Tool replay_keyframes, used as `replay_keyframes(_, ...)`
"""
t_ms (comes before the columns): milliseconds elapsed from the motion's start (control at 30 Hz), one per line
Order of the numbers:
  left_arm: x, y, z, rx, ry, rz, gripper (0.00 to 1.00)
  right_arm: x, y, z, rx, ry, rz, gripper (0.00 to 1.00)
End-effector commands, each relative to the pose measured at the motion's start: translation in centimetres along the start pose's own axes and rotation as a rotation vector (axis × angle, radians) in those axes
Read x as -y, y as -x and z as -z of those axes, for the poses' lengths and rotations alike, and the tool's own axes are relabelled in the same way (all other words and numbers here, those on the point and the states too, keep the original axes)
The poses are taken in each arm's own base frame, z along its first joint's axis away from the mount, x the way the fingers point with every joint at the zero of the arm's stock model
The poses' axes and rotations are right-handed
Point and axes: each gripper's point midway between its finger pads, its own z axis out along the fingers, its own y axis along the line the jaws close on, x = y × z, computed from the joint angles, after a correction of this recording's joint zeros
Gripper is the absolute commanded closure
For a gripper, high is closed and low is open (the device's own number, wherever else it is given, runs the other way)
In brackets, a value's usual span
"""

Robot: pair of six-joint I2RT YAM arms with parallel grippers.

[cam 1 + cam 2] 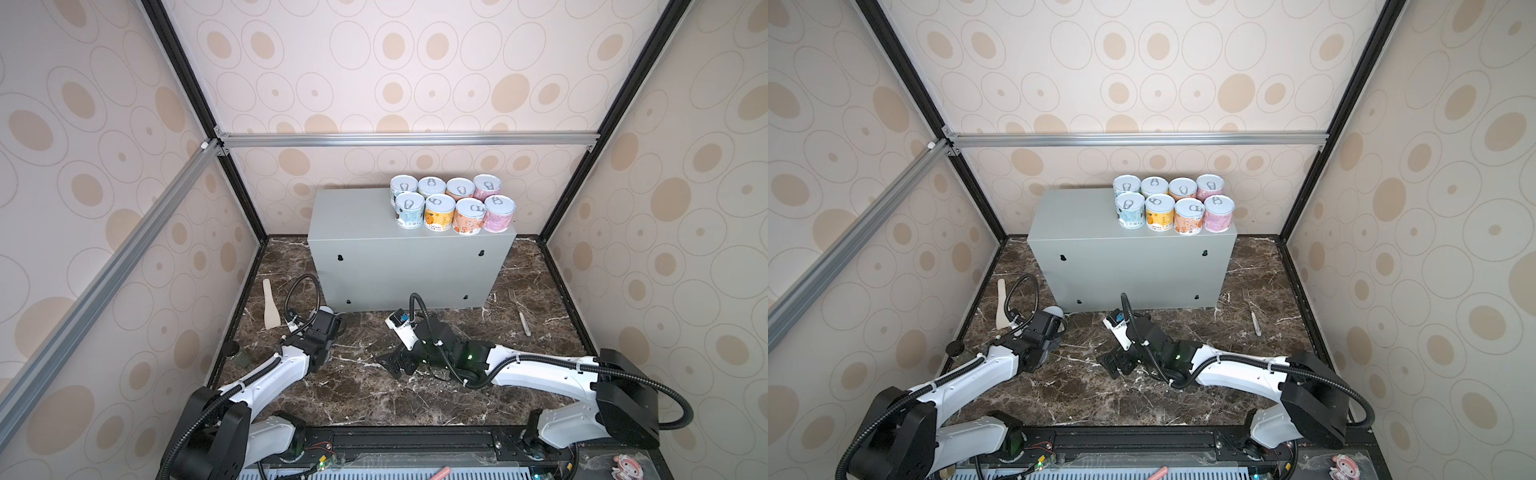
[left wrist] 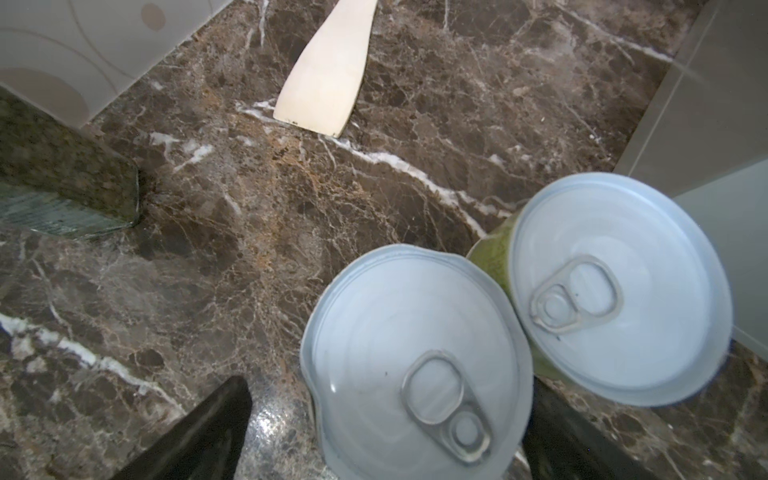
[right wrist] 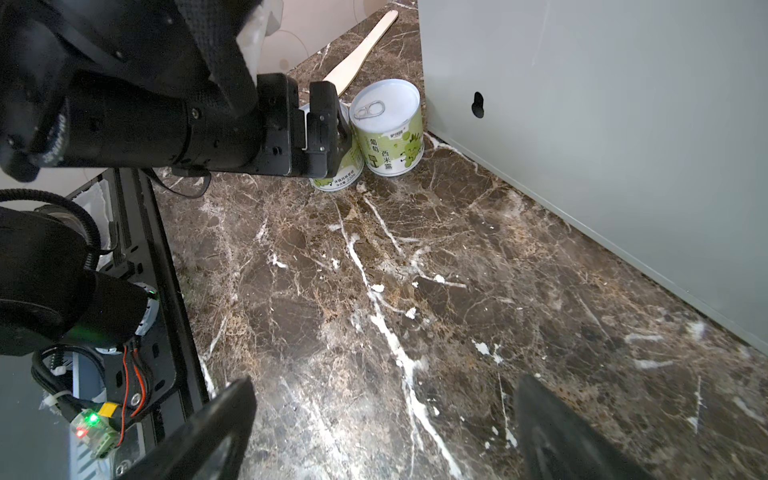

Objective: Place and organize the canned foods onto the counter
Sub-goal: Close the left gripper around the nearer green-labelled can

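L end effector (image 2: 388, 390) spread astride green can (image 2: 374, 311); counter (image 1: 395, 266) holds 8 cans (image 1: 439, 212)

Print shows in the right wrist view. The upright green can (image 3: 390, 133) beside the counter (image 3: 582, 124) carries dark Chinese characters in two columns, 葡萄 and then 西米露. A small brand line above them is too fine to read. The second green can (image 3: 337, 176), half hidden, shows small print along its base ending in what looks like 220. In both top views the labels of the eight cans (image 1: 439, 214) are illegible.
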Motion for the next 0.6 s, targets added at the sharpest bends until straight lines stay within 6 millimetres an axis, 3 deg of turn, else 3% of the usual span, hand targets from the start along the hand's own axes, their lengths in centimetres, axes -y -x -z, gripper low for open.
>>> replay_keyframes(0,-1.3,0.4,-0.6,0.025,0.064,0.075,0.01,0.0,-0.2,-0.4,0.002,0.0,0.021,0.01)
replay_keyframes(267,-3.6,0.2,-1.4,0.038,0.172,0.149,0.01,0.3,-0.9,-0.8,-0.01,0.003,0.02,0.01)
replay_keyframes(567,-3.8,0.5,-2.1,0.072,0.207,0.138,0.01,0.6,-1.3,-1.2,-0.02,0.021,0.007,0.01)
